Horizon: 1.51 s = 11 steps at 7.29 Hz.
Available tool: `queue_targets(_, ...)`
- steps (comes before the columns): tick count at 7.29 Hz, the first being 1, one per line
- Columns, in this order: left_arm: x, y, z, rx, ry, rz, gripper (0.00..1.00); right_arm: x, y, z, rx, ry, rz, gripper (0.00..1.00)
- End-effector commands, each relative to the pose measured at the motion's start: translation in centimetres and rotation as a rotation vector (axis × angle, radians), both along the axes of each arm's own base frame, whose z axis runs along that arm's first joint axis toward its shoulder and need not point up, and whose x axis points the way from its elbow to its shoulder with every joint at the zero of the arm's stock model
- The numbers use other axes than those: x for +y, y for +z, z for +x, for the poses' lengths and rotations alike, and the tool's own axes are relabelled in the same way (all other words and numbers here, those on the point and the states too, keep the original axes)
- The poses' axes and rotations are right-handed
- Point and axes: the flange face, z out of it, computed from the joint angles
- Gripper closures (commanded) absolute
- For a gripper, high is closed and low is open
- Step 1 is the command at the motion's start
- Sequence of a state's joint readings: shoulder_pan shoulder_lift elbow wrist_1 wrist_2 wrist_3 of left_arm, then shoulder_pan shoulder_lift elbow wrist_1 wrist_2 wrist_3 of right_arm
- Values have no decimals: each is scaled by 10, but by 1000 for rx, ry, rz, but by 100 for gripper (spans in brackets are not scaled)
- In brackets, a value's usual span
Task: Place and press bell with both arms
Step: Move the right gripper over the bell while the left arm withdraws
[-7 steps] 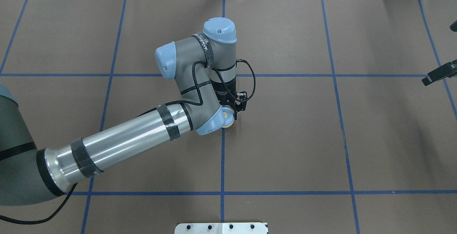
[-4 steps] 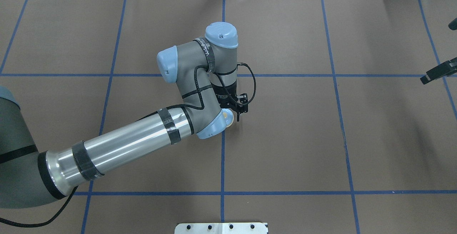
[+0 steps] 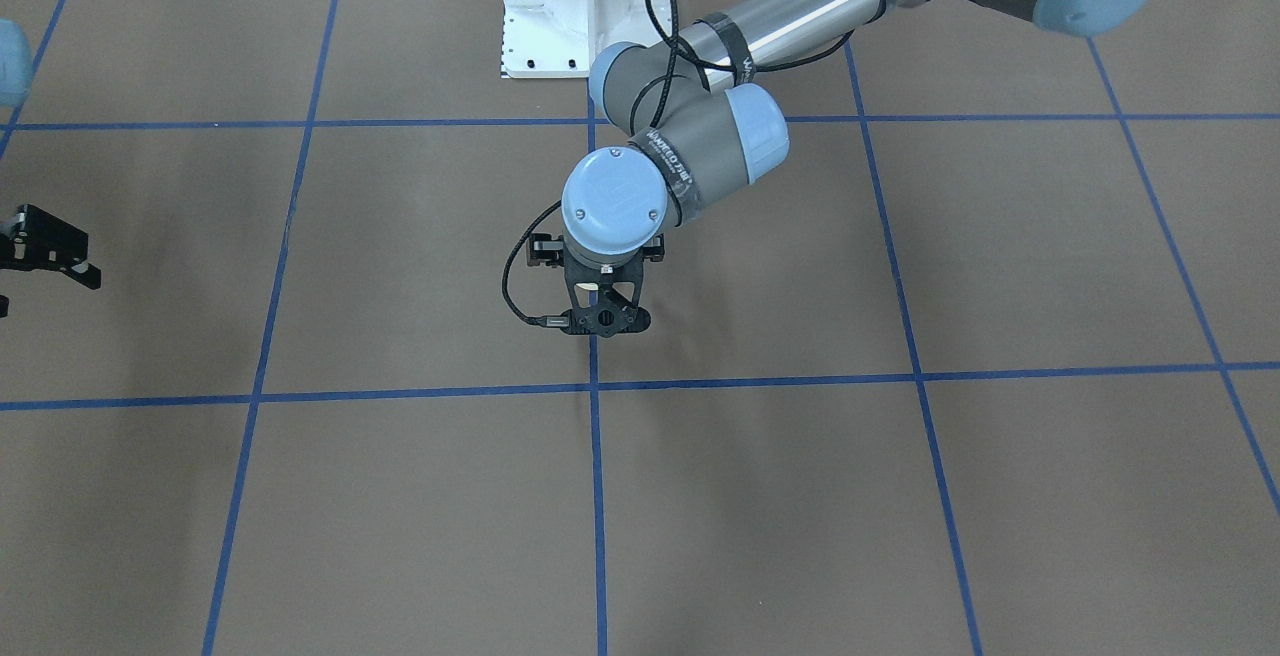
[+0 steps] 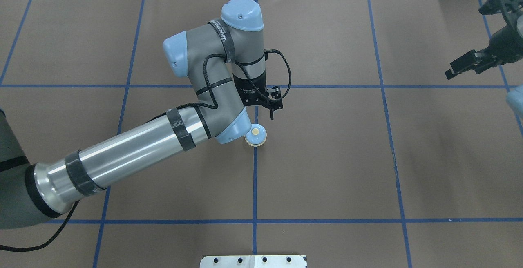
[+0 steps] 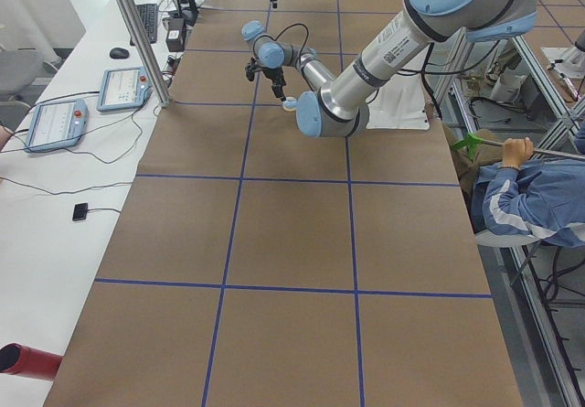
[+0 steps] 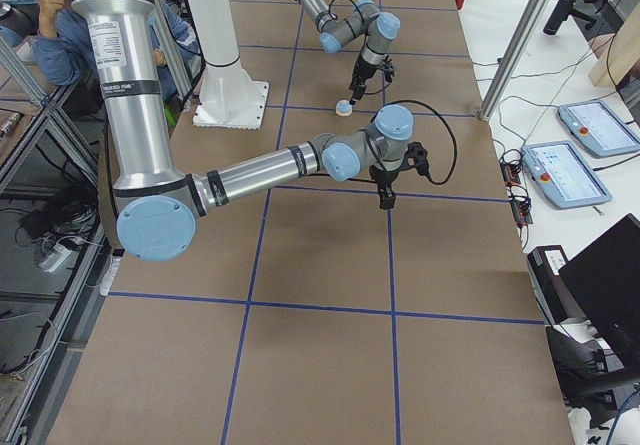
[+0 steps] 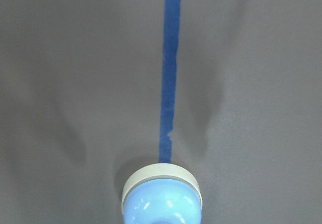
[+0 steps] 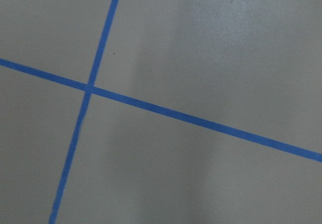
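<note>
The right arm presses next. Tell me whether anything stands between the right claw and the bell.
Nothing visible does. Between the right claw and the bell only brown table shows. The left claw hangs just beyond the bell, raised, and the left arm's wrist crowds the bell's other side.

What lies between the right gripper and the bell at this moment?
Only bare brown table cover crossed by a blue tape line. The overhead view shows the whole stretch from the right gripper to the bell.
</note>
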State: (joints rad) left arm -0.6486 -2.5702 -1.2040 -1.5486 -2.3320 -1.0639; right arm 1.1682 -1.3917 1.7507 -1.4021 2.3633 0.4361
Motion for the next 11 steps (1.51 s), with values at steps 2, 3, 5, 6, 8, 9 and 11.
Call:
queue_targets(2, 54, 106, -152, 66, -44, 23, 0, 13, -113, -135, -16, 136, -88, 1)
queue_targets(3, 61, 135, -183, 64, -33, 54, 0, 42, -156, -204, -31, 176, -114, 1)
queue_targets(5, 77, 208, -272, 53, 10, 158, 0, 108, -221, -318, -62, 288, -160, 40)
queue_targets(6, 79, 229, -301, 44, 12, 181, 0, 118, -234, -346, -67, 297, -185, 85)
queue_targets(8, 87, 240, -325, 34, -5, 179, 0, 127, -239, -405, -25, 264, -203, 100)
queue_targets(9, 87, 240, -322, 32, -3, 181, 0, 129, -244, -414, -24, 269, -210, 100)
queue_targets(11, 87, 241, -323, 31, -1, 179, 0, 127, -251, -416, -30, 270, -207, 100)
